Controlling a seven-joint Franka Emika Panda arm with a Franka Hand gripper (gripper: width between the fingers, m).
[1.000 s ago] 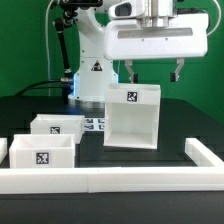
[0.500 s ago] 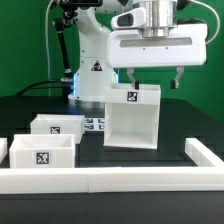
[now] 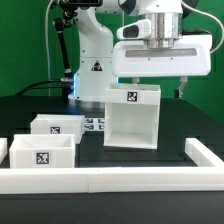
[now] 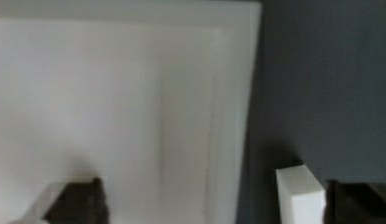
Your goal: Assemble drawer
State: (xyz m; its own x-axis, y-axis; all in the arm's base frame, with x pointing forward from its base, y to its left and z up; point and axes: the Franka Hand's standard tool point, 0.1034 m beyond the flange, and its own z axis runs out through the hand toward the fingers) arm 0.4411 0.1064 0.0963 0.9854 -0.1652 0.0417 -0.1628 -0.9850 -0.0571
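Note:
The tall white boxy casing (image 3: pixel 133 120) stands on the dark table with its open side to the front and a tag on its upper rim. Two small open-top trays (image 3: pixel 57 125) (image 3: pixel 40 153) sit at the exterior view's left, each with a tag. My gripper (image 3: pixel 159 92) is open and empty, hovering just above the casing's top right corner, one finger on either side of the right wall. In the wrist view the casing (image 4: pixel 119 100) fills most of the picture. Its edge runs between the dark fingertips (image 4: pixel 74 200) of the gripper (image 4: pixel 216 203).
A long low white rail (image 3: pixel 110 180) runs along the front and turns up at the exterior view's right (image 3: pixel 205 152). The marker board (image 3: pixel 93 124) lies behind the trays. The robot base (image 3: pixel 92 60) stands at the back. A small white edge (image 4: pixel 300 195) shows by one finger.
The gripper has moved toward the exterior view's right and a little lower, still over the casing's right wall. The casing and trays have not moved.

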